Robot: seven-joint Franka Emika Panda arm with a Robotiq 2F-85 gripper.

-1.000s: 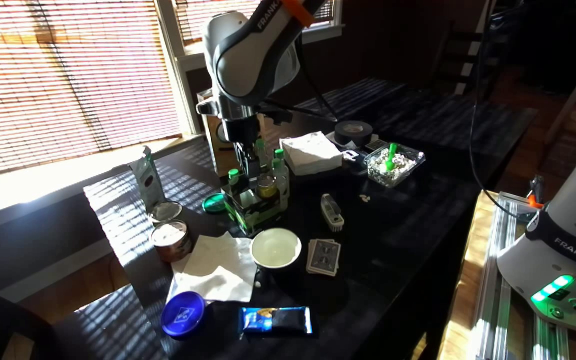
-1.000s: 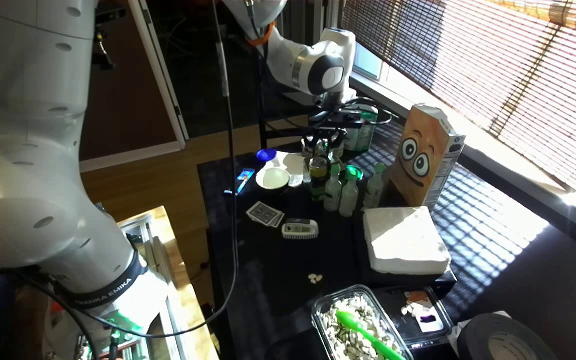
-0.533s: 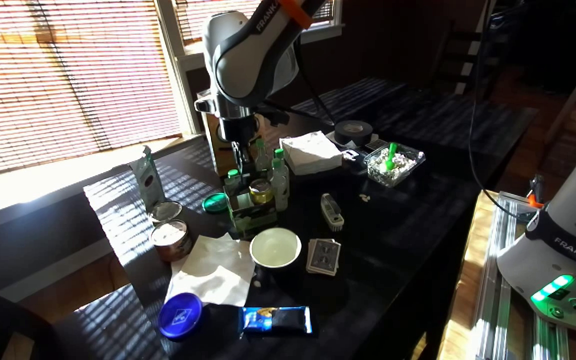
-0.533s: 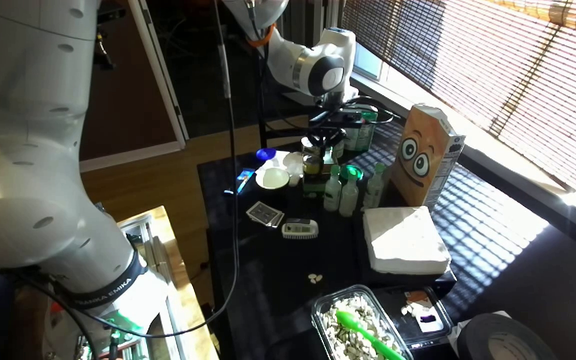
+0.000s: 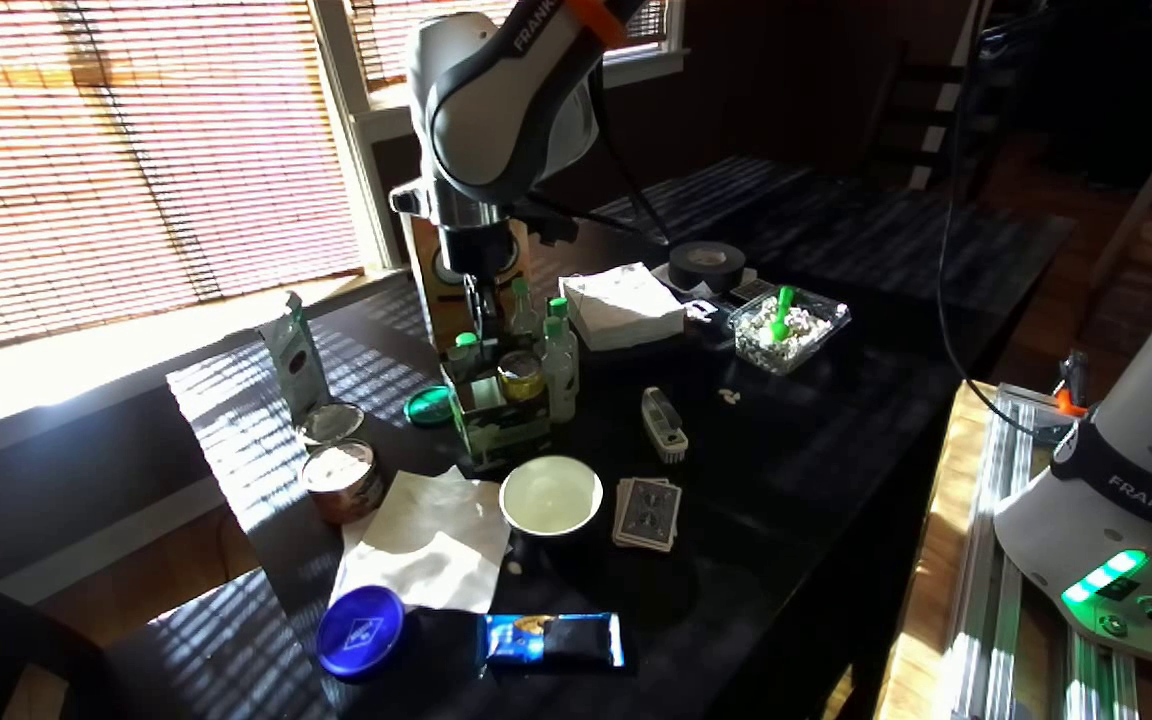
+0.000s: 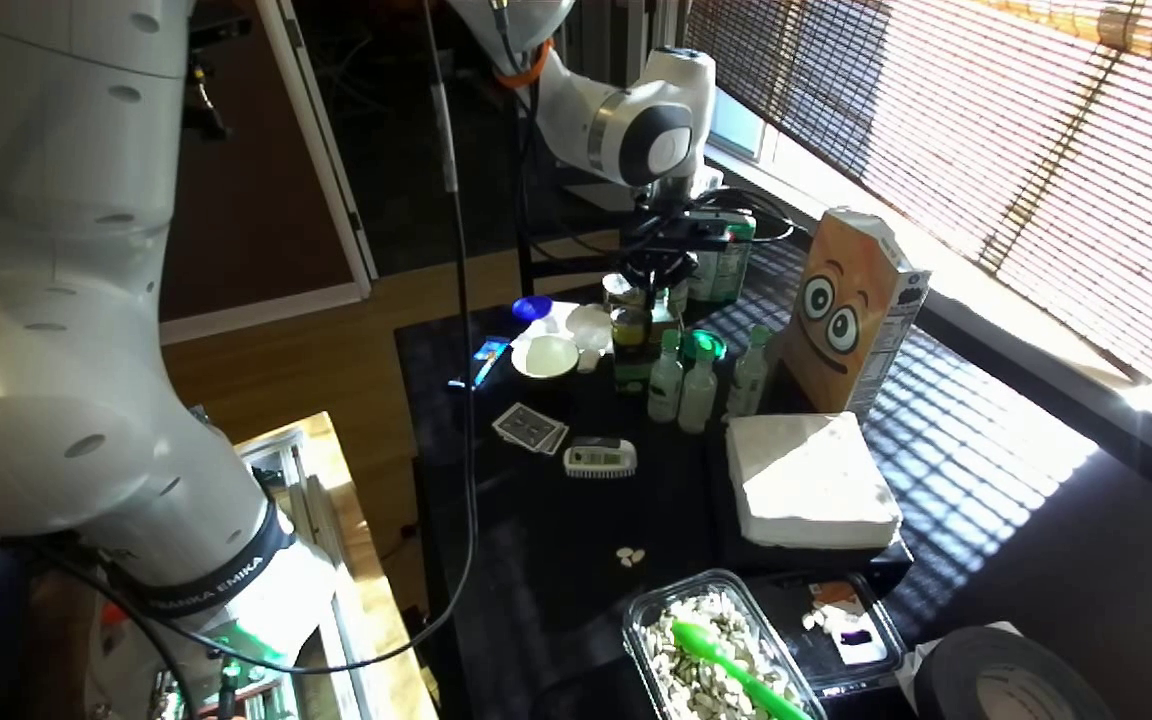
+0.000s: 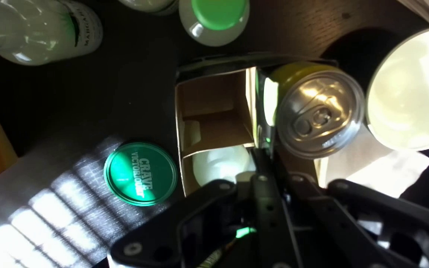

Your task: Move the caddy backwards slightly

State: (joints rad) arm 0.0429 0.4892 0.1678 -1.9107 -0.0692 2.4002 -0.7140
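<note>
Your gripper is standing almost closed, apparently pinching the central divider of the caddy just beneath it. The caddy is facing a different way than a second ago, so you are probably still working it backwards.

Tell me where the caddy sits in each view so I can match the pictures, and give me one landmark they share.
Exterior view: caddy just left of and below centre, above the bowl.
Exterior view: caddy just right of centre, to the right of the bowl.
Wrist view: caddy around the centre, seen from above, left of the bowl.
Shared landmark: the bowl.
</note>
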